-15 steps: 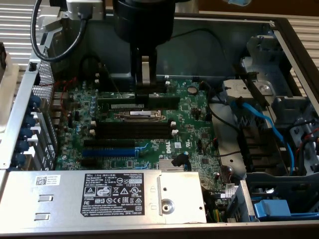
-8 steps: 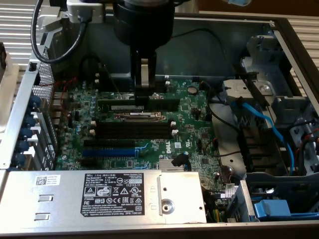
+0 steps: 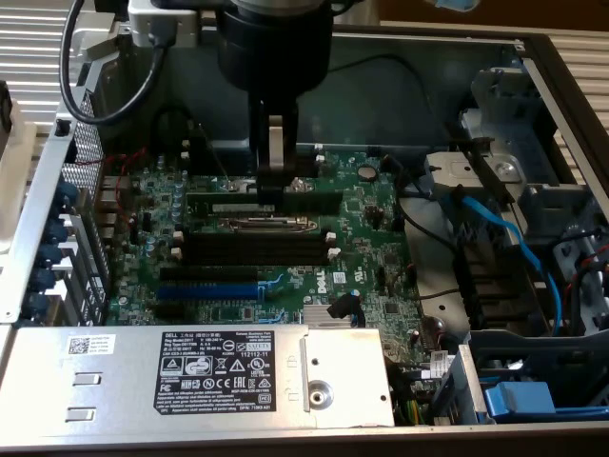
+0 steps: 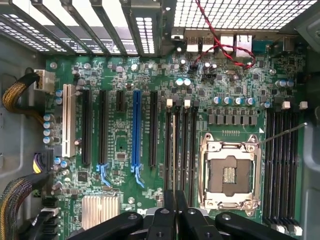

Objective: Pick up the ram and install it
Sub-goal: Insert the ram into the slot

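Nearest in the exterior view, a silver power supply (image 3: 114,381) carrying a black label (image 3: 214,374) is lying across the front of the open computer case (image 3: 381,109). Just behind it the green motherboard (image 3: 371,214) is lying flat on the case floor, with a small finned heat sink (image 3: 322,317) and a blue expansion slot (image 3: 205,291) toward its near edge. Further in, black memory slots (image 3: 252,249) are running from the exterior view's left to its right, and the CPU socket (image 3: 266,225) is sitting just beyond them.

Over this part of the board the gripper (image 3: 274,190) is hanging straight down, its jaws closed on the ram (image 3: 226,203) at about the middle of its length. The ram is standing on its long edge, its long axis running from the exterior view's left to its right, parallel with the slots. In the wrist view the gripper (image 4: 175,212) is holding the ram (image 4: 174,150) edge-on, so it is showing as a thin line. It is lining up along one of the black slots between the blue expansion slot (image 4: 135,130) and the CPU socket (image 4: 229,172). Whether it is touching that slot I cannot tell.

Beyond the gripper the case's grey far wall is standing upright. At the exterior view's right, blue cables (image 3: 504,238) are looping over a drive cage (image 3: 476,176). Outside the case a pale ribbed surface (image 3: 580,43) is showing.
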Controlling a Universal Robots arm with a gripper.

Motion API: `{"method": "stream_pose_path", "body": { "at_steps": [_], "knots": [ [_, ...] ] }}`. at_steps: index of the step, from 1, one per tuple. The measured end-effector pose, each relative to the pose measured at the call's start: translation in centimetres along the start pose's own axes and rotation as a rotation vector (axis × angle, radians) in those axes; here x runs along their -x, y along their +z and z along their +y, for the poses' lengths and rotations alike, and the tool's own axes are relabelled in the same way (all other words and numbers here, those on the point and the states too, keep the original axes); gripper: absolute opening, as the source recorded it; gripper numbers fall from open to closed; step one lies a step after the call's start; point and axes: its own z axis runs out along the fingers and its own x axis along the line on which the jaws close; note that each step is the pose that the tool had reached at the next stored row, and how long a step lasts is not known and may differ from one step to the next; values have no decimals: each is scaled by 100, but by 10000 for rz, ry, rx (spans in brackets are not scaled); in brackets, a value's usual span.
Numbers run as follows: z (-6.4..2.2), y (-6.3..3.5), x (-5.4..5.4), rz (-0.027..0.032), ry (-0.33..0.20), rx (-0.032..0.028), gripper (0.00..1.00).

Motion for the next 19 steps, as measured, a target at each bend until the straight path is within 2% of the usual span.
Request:
{"method": "stream_pose_path", "body": {
  "at_steps": [19],
  "knots": [
    [11, 138, 20, 4, 194, 3, 12]
  ]
}}
